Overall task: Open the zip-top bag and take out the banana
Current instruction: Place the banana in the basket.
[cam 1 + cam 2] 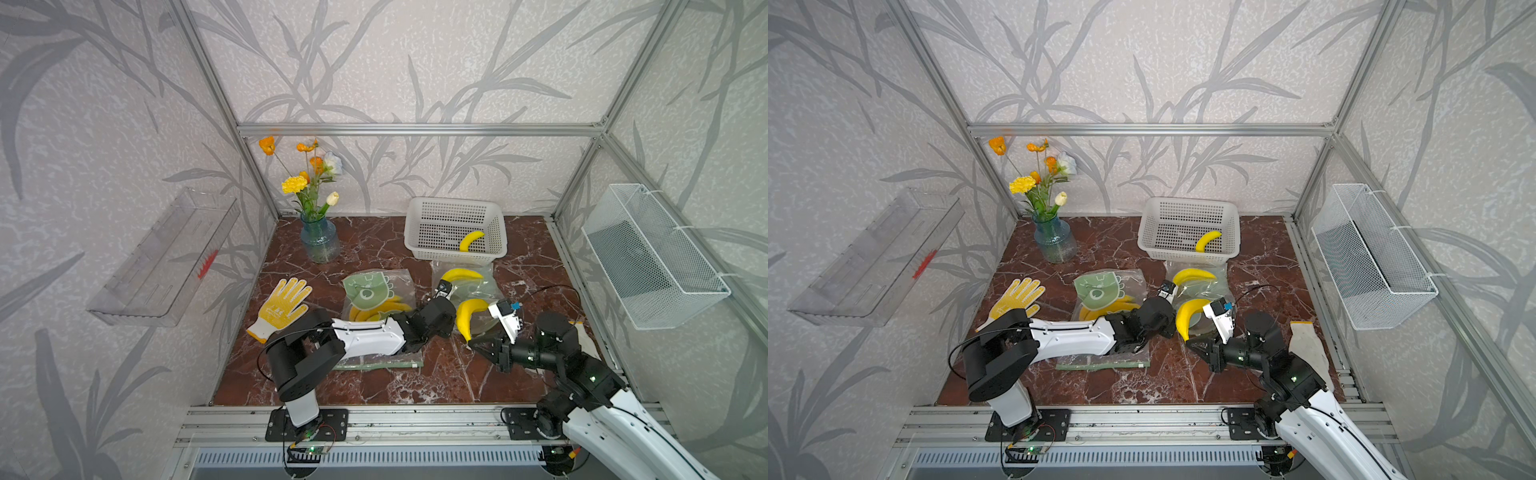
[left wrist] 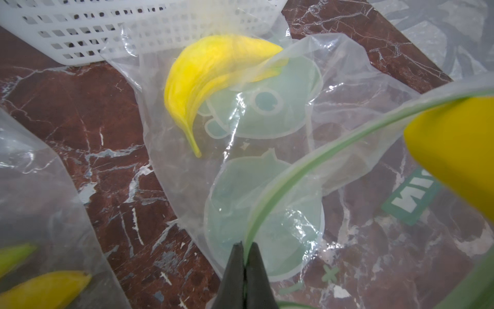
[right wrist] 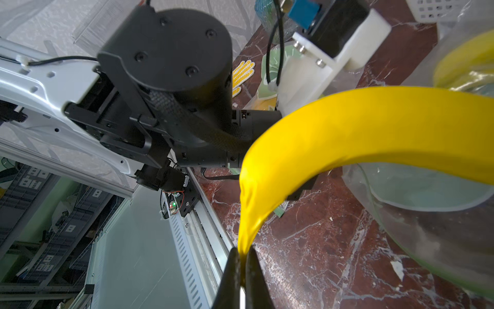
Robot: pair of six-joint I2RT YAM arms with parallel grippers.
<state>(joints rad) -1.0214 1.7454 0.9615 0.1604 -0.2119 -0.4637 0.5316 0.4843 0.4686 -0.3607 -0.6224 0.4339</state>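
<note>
Right wrist view: we see the banana [image 3: 347, 139] pinched at its thin stem end by the right gripper [image 3: 242, 252], whose jaws are clamped on it.
Banana place: raised above the table [image 1: 374, 382], at the near edge of the zip-top bag [image 1: 478, 291]; we cannot tell if its far end is fully out.
Bag mouth: the left gripper [image 2: 244, 247] is clenched on the green zip edge.
Inside the bag: a second banana [image 2: 203, 77] lies at the far end.
Behind: a white basket [image 1: 451, 201] stands right against the bag, and we see a third banana [image 1: 471, 240] in it.
Left side: another bag [image 1: 376, 295] with bananas, a yellow glove [image 1: 284, 305] and a vase with flowers [image 1: 319, 243].
</note>
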